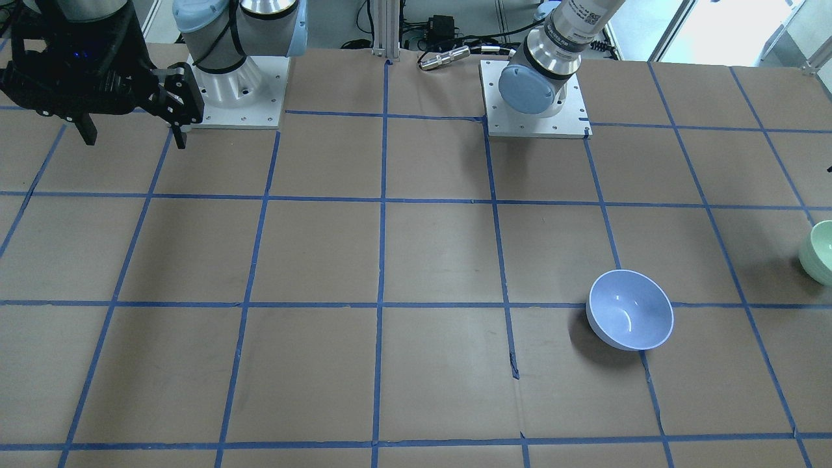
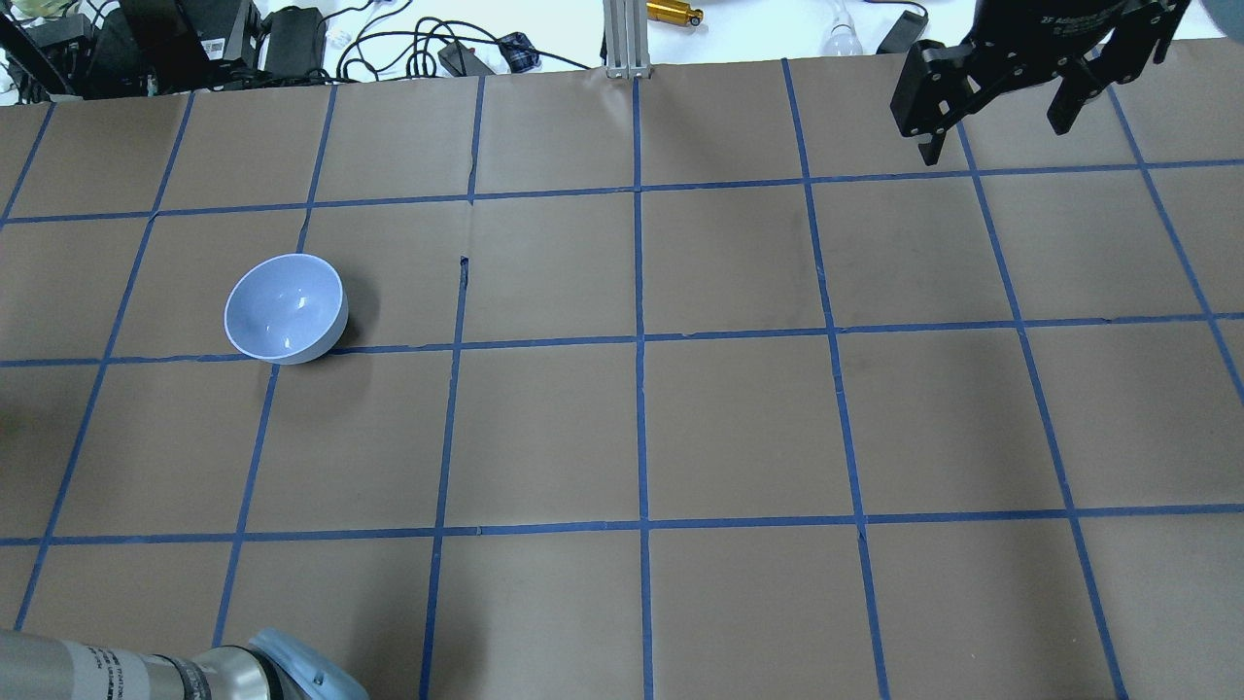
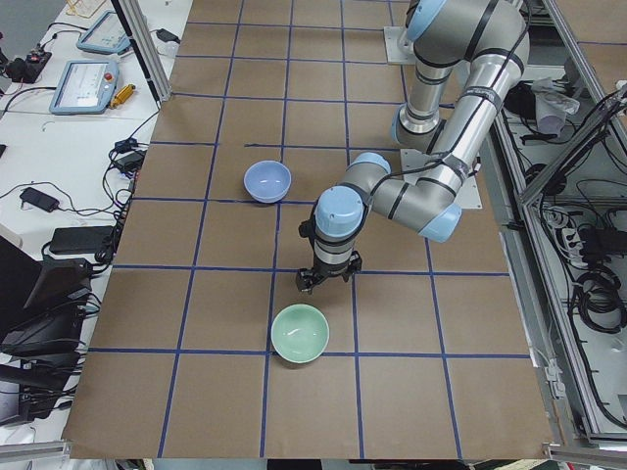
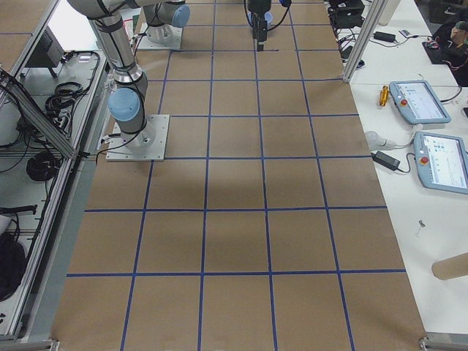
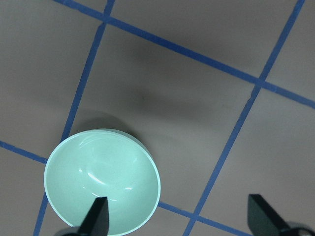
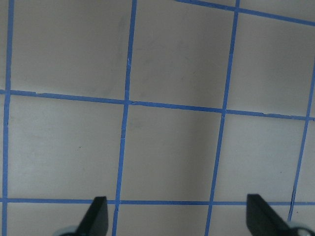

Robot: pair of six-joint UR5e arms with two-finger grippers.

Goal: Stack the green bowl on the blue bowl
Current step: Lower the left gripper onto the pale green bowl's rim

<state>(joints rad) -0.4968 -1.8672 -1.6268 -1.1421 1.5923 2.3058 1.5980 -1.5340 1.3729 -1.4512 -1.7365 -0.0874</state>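
The green bowl (image 5: pixel 102 181) stands upright on the table, low and left in the left wrist view. It also shows in the exterior left view (image 3: pixel 300 333) and at the front-facing view's right edge (image 1: pixel 822 252). My left gripper (image 5: pixel 179 219) is open and empty above the table; one of its fingertips (image 5: pixel 96 219) overlaps the bowl's near part in the picture. In the exterior left view the left gripper (image 3: pixel 328 282) hangs just beyond the green bowl. The blue bowl (image 2: pixel 287 308) stands upright and empty, apart from it (image 3: pixel 266 180). My right gripper (image 1: pixel 130 127) is open and empty, held high over the table.
The table (image 2: pixel 641 428) is brown paper with a grid of blue tape. The two arm bases (image 1: pixel 536 97) stand at the robot's edge. Cables and boxes (image 2: pixel 194 39) lie beyond the far edge. The right wrist view shows only bare table (image 6: pixel 167 147).
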